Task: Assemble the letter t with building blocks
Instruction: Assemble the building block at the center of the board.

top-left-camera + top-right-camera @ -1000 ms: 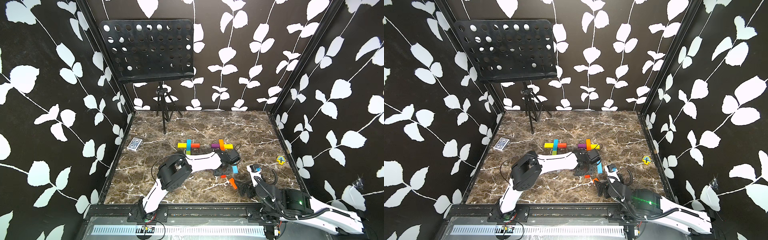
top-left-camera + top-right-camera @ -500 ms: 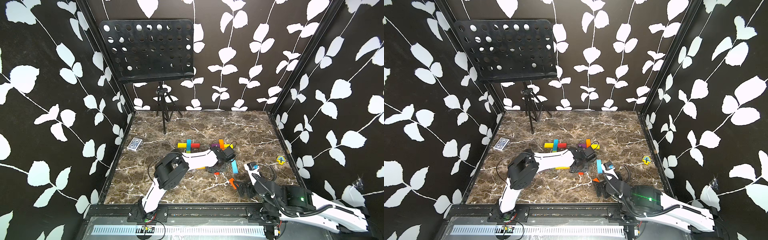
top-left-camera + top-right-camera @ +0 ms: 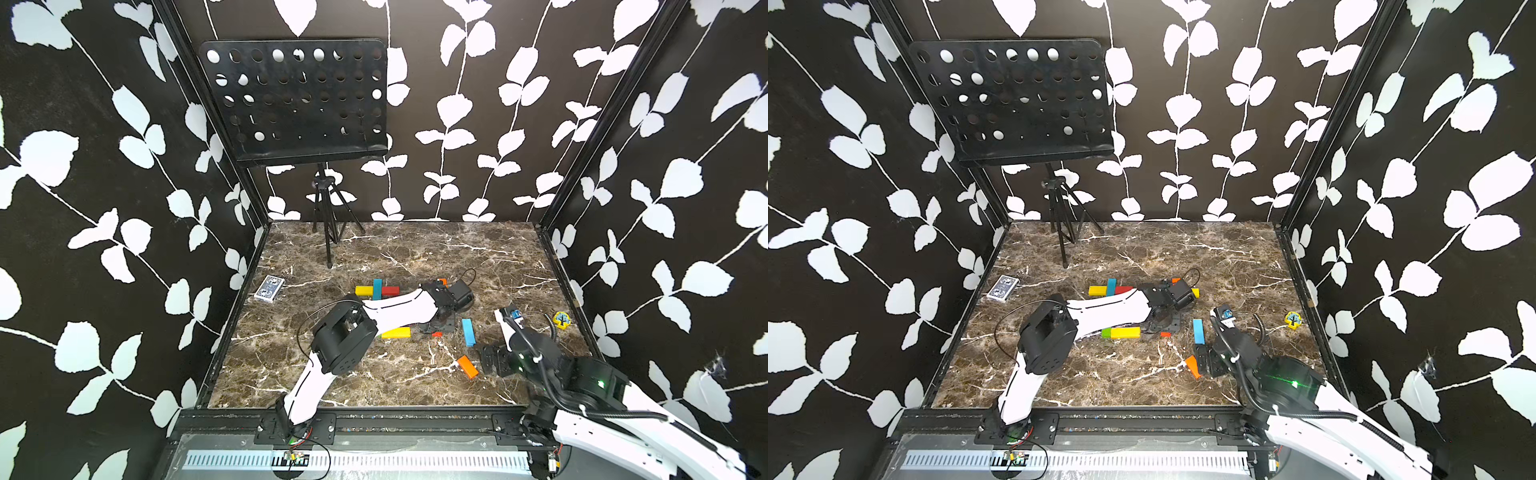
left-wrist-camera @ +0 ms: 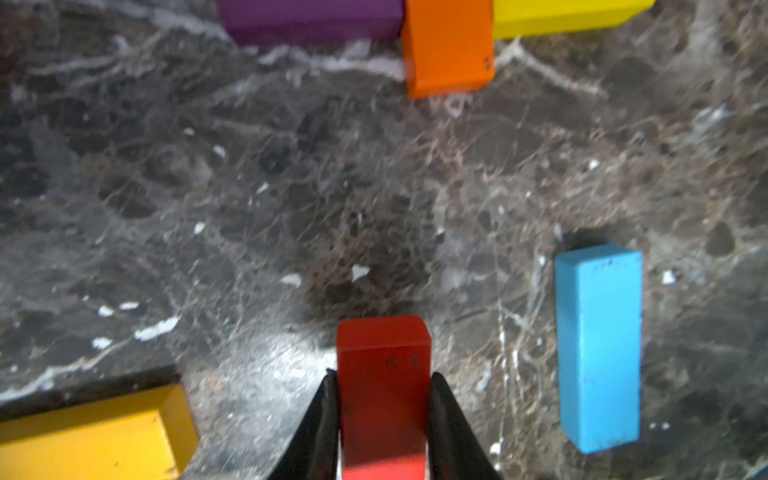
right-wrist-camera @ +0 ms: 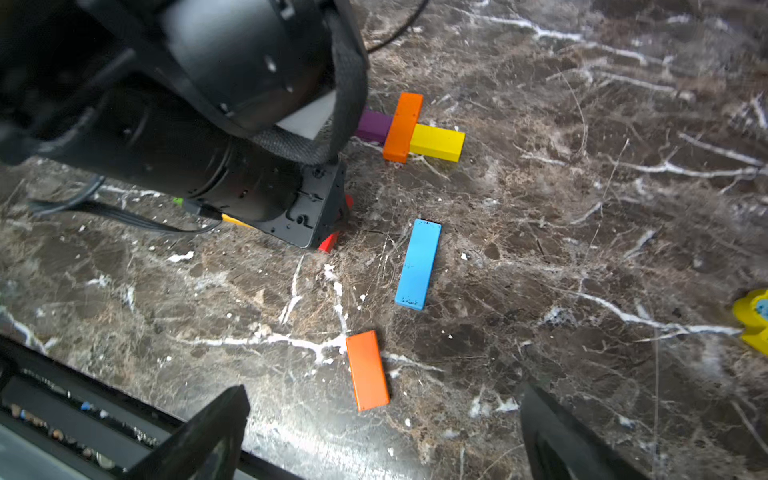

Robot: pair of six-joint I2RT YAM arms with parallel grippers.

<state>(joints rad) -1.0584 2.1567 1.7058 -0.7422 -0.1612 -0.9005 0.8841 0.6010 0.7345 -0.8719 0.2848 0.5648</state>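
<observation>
Table (image 3: 415,249): marble, the blocks (image 3: 376,289) lie on it.
Left gripper (image 4: 383,376): clamped on red block (image 4: 382,345) by its long sides, low near table, beside cyan block (image 4: 598,349).
Right gripper (image 5: 384,395): jaws wide apart, empty, over loose orange block (image 5: 367,370).
Handling: probably light, rigid, glossy, may slip; grip across narrow width, mid-length.
Count: 11 seen; 3 yellow, 2 orange, 2 cyan, 2 red, 1 purple, 1 lime.

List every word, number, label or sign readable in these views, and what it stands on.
None can be read.
red block: small dark marks, too blurred.
orange block: dark mark near a corner, too blurred.
card box: blue pattern, too small to read.
yellow token: a tree picture, no letters legible.
</observation>
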